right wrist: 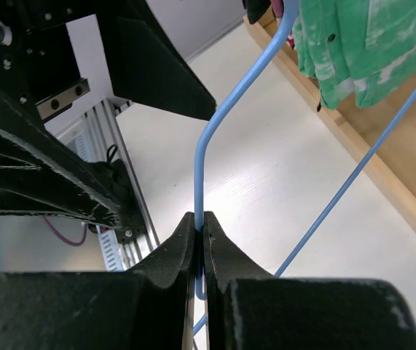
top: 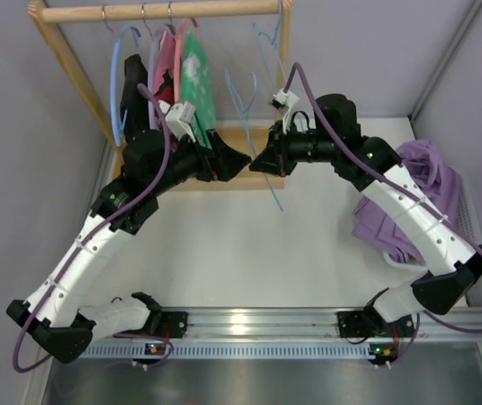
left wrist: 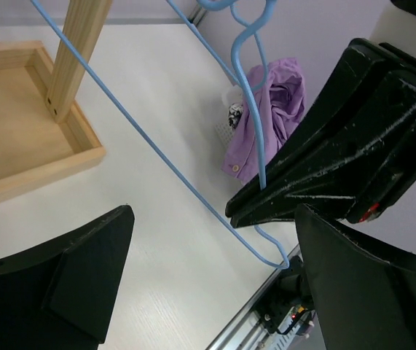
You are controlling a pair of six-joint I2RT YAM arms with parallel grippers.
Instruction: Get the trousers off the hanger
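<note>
Pinching the hanger [right wrist: 198,171] tight, the right gripper [right wrist: 199,219] holds it bare; the trousers [top: 430,181] lie heaped at its four o'clock, while the left gripper [top: 239,160] gapes apart at nine.

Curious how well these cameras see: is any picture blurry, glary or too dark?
Top external: even, soft light, one glare patch on the metal rail. Right wrist: the right gripper, shut on the hanger, is near-black and slightly soft up close. Left wrist: the trousers look sharp; the left gripper shows only as dark shapes.
</note>
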